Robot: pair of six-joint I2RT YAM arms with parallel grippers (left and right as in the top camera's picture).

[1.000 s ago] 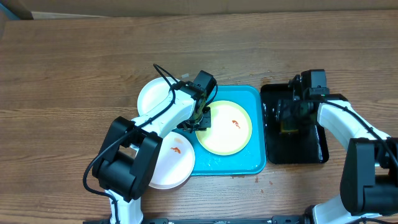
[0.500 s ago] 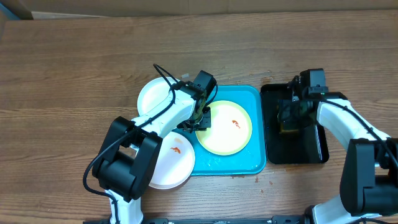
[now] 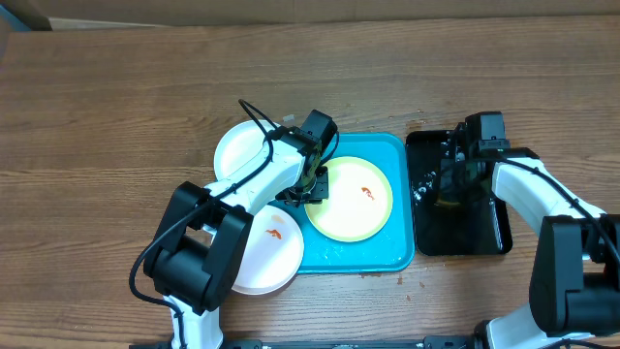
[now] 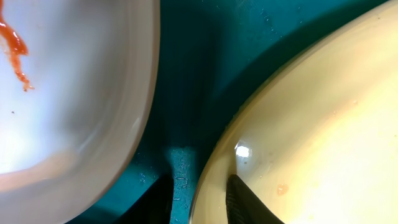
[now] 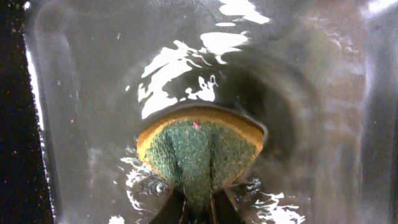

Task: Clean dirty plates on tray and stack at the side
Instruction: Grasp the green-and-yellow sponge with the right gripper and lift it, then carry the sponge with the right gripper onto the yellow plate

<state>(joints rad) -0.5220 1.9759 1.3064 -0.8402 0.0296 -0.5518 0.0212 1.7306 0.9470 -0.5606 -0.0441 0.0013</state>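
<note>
On the table (image 3: 116, 97), the left gripper (image 4: 198, 190) has its open fingers around the yellow plate's rim, probably to steady it, while the right gripper (image 5: 199, 208) squeezes a sponge (image 5: 202, 149) to soak it.

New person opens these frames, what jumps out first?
The pale yellow-green round plate with an orange-red smear, on the turquoise rectangular plastic tray at centre, its left rim between the left gripper's open fingers. At right, the right gripper squeezes a green-and-yellow sponge in the wet narrow black tray.
</note>
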